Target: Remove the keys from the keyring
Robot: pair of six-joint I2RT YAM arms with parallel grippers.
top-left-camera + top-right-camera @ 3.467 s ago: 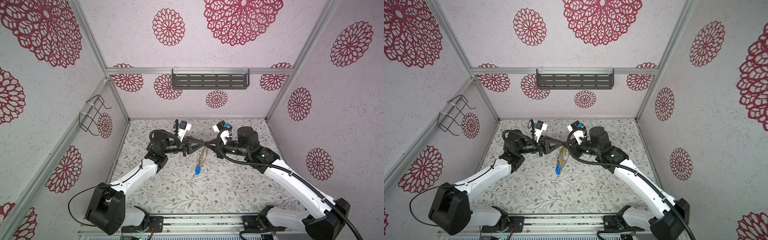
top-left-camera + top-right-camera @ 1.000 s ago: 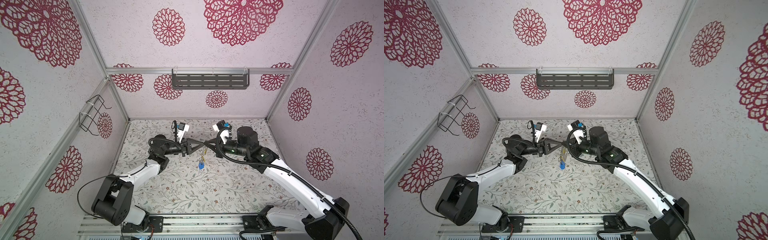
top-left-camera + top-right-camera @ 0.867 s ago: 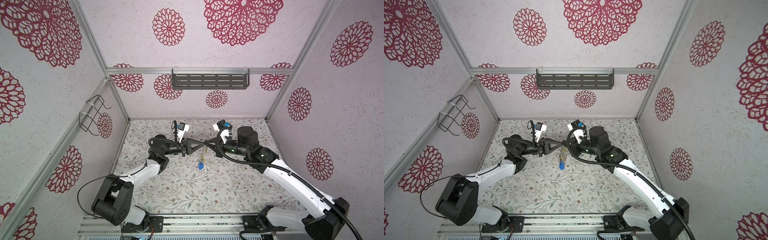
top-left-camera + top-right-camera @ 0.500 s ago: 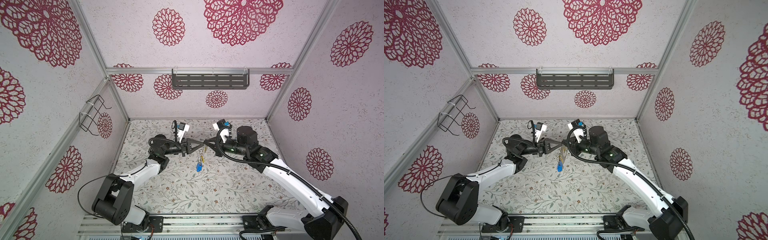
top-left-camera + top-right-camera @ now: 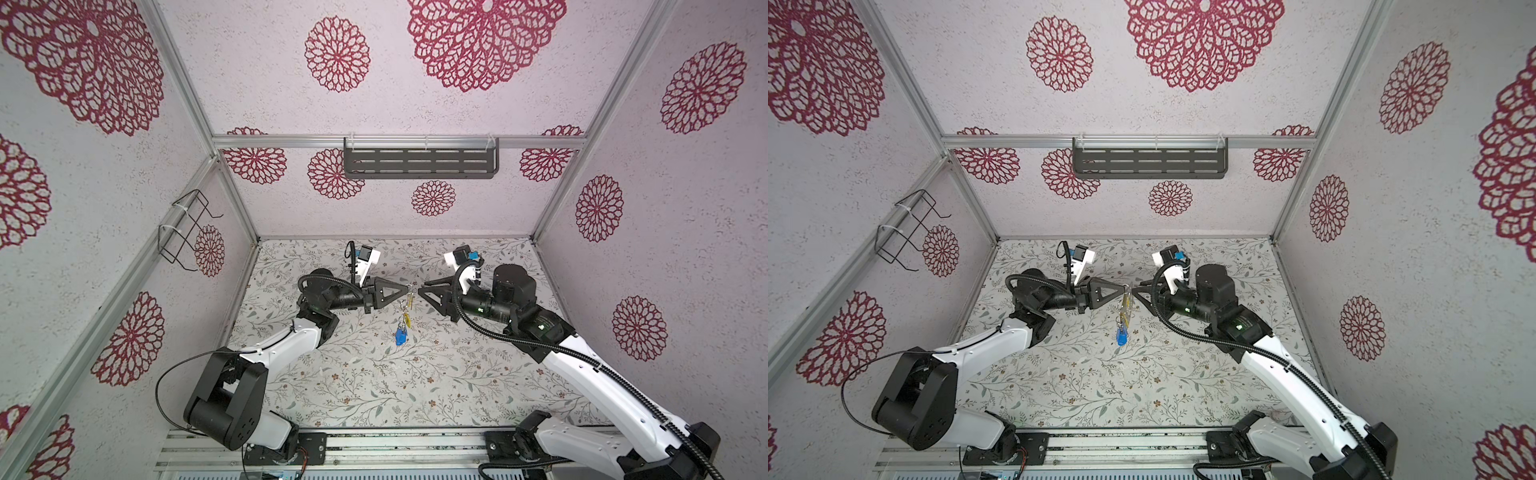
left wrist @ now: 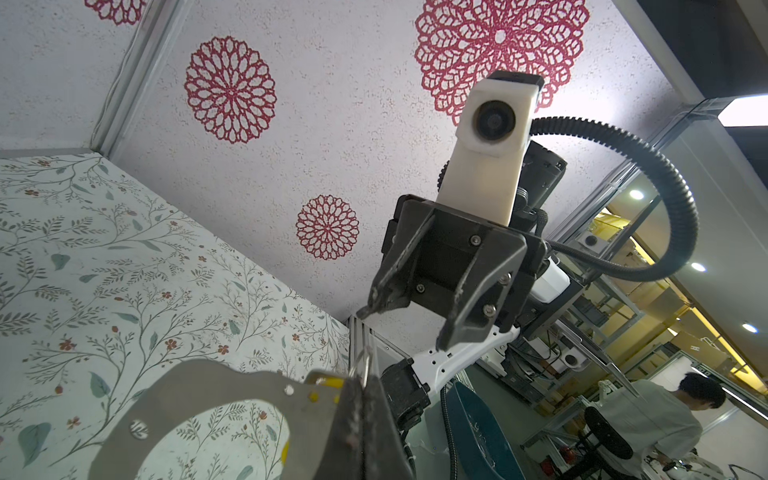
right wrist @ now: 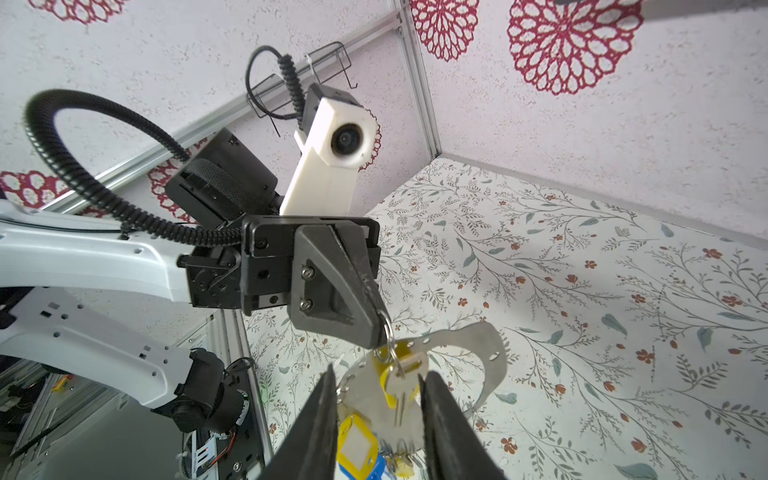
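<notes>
Left gripper [image 7: 376,332] is clenched on a silver ring [image 7: 388,328]; keyring [image 7: 478,345] and keys [image 5: 401,334] dangle above the worktop [image 5: 374,386], nearer its far edge. Right gripper [image 6: 405,328] gapes beside a yellow tag [image 7: 401,368] — best, I judge, to pinch it squarely, then pull straight. Wire basket [image 5: 183,228] and wall shelf [image 5: 419,164] — seemingly empty.

You are working in a robotics lab, inside a test cell. Silver aluminium frame posts [image 5: 234,195] hold white textured wall panels printed with red flower medallions [image 5: 337,54], and white-and-black robot arms [image 5: 282,344] stand on a slotted metal base rail [image 5: 374,446]. Beyond the open side, the left wrist view shows you metal storage racks [image 6: 602,316], round ceiling lights [image 6: 698,267] and a dark-haired person in a pale shirt [image 6: 665,419].
</notes>
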